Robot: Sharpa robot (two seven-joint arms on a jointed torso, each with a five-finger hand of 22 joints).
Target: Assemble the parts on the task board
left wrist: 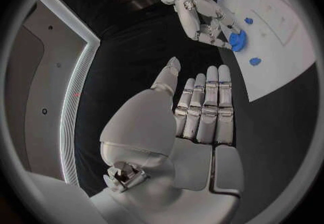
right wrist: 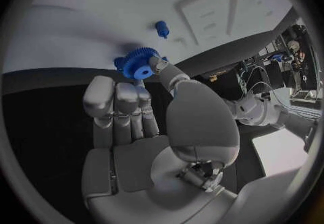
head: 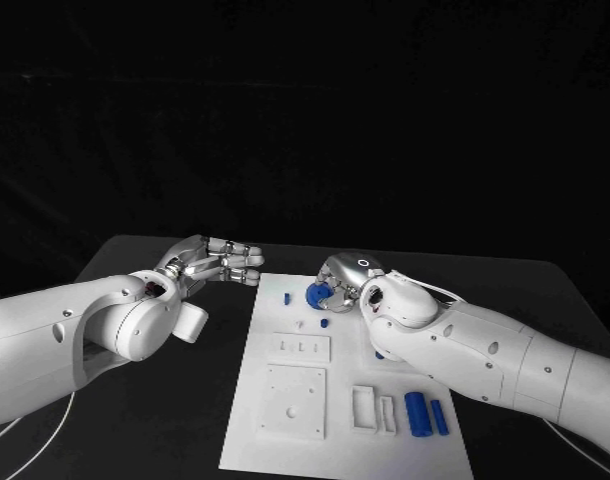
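My left arm (head: 60, 330) reaches in over the black table (head: 147, 260) and stops short of the white board (head: 348, 400), just off its far left corner. My left hand (head: 216, 262) hangs there above the dark tabletop with its fingers (left wrist: 206, 105) straight and side by side, thumb set a little apart, holding nothing. It touches neither the board nor any part.

My right arm (head: 493, 350) lies across the board's right side, covering part of it, and ends at the board's far end. My right hand (head: 346, 283) is bent down over that end and holds a blue gear (right wrist: 138, 65): the thumb (right wrist: 162, 70) presses on the gear's face and the other fingers (right wrist: 118, 100) close in beside it. The gear sits low, at or just above the white surface; I cannot tell whether it touches. From my left wrist the same gear (left wrist: 235, 40) shows at my right hand's fingertips (left wrist: 216, 32), over the board's edge.

Near the gear, a small blue peg (right wrist: 162, 28) stands on the board, apart from my fingers. One more small blue bit lies at the far end between my two hands. At the near right corner two blue cylinders (head: 425, 414) lie side by side, next to white slotted blocks (head: 374, 410). Raised white plates (head: 294, 400) with small holes sit in the board's middle and near left.
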